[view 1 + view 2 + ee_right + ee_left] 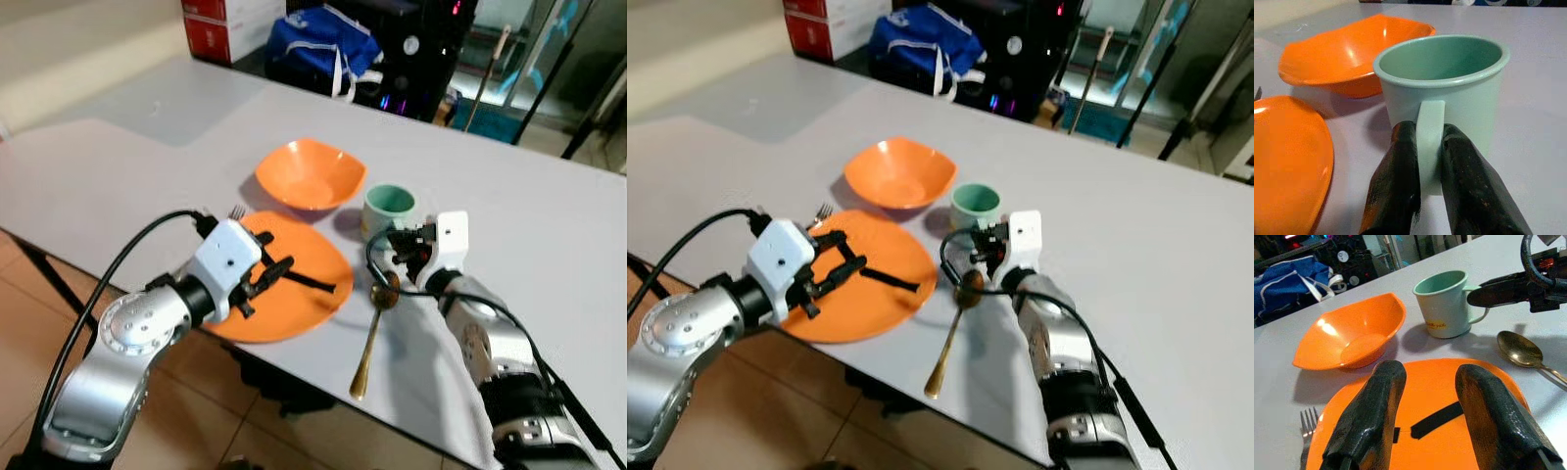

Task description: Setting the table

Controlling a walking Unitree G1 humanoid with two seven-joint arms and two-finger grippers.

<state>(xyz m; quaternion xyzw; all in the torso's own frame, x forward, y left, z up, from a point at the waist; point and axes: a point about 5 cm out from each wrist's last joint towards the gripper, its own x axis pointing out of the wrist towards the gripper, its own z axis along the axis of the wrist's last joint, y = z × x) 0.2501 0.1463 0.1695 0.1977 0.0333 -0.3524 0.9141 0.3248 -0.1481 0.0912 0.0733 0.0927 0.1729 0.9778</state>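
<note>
From the head camera, the orange plate (294, 284) lies at the near edge of the grey table (549, 235), overhanging it slightly, with the orange bowl (310, 174) just behind and the green mug (390, 208) beside the bowl. A gold spoon (372, 333) lies right of the plate. The left wrist camera shows the left gripper (1427, 396) spread wide above the plate, holding nothing, a fork (1307, 428) at the plate's rim. The right wrist camera shows the right gripper (1428, 147) pinching the mug's handle.
</note>
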